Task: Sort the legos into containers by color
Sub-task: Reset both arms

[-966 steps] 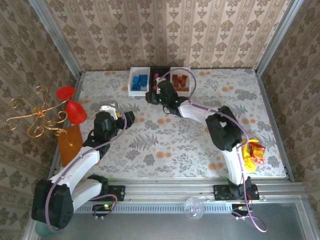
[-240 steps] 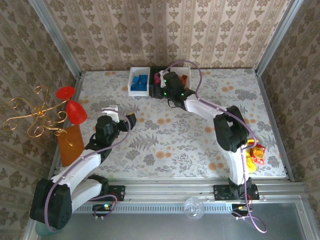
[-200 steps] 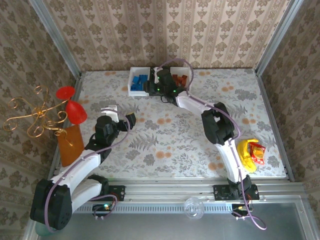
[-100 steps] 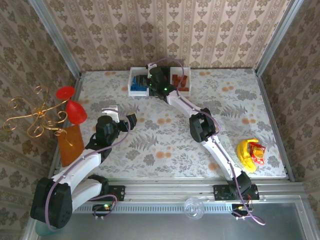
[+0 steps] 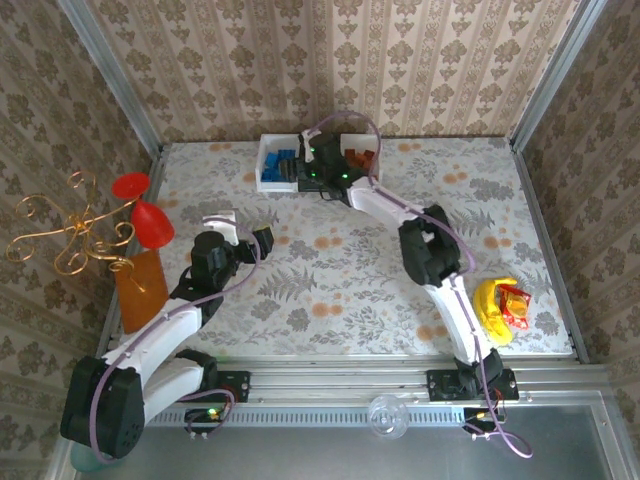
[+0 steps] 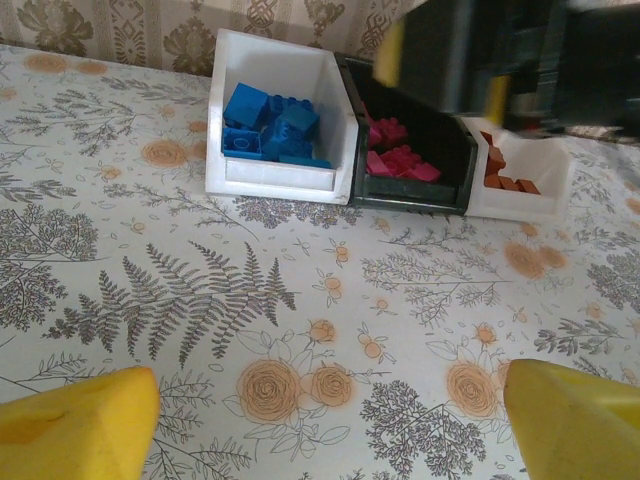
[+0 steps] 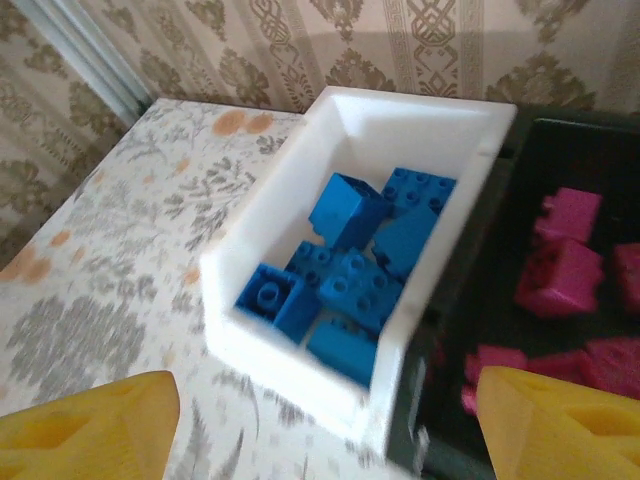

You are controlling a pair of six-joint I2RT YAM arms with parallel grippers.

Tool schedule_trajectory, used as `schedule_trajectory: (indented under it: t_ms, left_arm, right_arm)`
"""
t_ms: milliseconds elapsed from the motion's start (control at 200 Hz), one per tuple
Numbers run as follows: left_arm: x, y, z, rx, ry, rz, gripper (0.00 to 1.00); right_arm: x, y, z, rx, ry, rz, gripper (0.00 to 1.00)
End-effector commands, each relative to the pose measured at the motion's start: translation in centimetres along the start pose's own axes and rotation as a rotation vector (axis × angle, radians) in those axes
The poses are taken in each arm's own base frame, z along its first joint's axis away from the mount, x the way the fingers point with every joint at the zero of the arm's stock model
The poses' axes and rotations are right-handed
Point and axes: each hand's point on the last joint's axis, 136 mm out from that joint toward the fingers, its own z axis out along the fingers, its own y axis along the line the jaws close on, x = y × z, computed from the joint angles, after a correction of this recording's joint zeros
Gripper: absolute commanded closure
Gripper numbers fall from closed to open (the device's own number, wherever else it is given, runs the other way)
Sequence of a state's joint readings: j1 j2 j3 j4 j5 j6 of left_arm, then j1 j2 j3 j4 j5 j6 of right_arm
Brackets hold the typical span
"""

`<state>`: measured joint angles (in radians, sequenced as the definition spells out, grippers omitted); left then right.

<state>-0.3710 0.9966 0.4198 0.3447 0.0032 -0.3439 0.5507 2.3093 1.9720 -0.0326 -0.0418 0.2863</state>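
Lego bricks [image 6: 270, 118], small and plastic, sit sorted by colour at the far edge of the floral-patterned table [image 5: 330, 285]. Blue bricks [image 7: 350, 275] are in the left white bin [image 6: 278, 180], a small open rectangular plastic box. Magenta-pink bricks [image 6: 395, 160] are in the middle black bin [image 6: 410, 200], and orange-brown bricks [image 6: 505, 182] in the right white bin [image 6: 520, 203]. The three bins stand in a row, side walls touching. Right gripper [image 7: 320, 425]: yellow fingertips spread wide, nothing between them. It hangs above the row, about over the wall between the left white bin and the middle black bin. Left gripper [image 6: 325, 428]: yellow fingertips spread wide, nothing held. It is high over the cloth, facing the bins and well apart from them. A yellow object [image 5: 497, 308] with a red patch lies near the right edge. An orange block [image 5: 138, 288] stands at the left edge.
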Motion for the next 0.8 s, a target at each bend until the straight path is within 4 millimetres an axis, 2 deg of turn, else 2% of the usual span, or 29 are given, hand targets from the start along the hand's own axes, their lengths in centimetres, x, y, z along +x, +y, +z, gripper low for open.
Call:
schedule_trajectory:
  t_ms: [0,240,395,490,510,660,795]
  left_arm:
    - [-1.1,-0.5,-0.4,0.025,-0.035,0.025,0.1]
    - [-2.3,-1.6,-1.0,0.076,-0.084,0.074,0.1]
    - [-2.8,-0.3,-1.0,-0.008,-0.101,0.07,0.1]
    - [-3.0,0.9,-1.1,-0.075,-0.108,0.083,0.1]
    - [-3.0,1.2,-1.1,-0.092,-0.109,0.087,0.1]
    - [-3.5,4.4,-1.8,-0.247,-0.131,0.119,0.06]
    - [-4.3,7.7,-3.3,-0.39,-0.184,0.144,0.0]
  right_arm:
    - [-5.6,0.7,-7.1,0.002,-0.144,-0.088,0.19]
    - [-1.9,-4.9,-17.2,0.265,-0.101,-0.222,0.14]
    - [0.7,-9.4,-22.8,0.446,-0.094,-0.237,0.11]
    - [2.8,-12.4,-25.1,0.549,-0.09,-0.215,0.09]
    - [2.5,-12.8,-26.2,0.569,-0.116,-0.206,0.09]
    - [4.9,-17.0,-29.1,0.727,-0.14,-0.174,0.04]
    - [7.0,-19.7,-30.1,0.811,-0.119,-0.157,0.0]
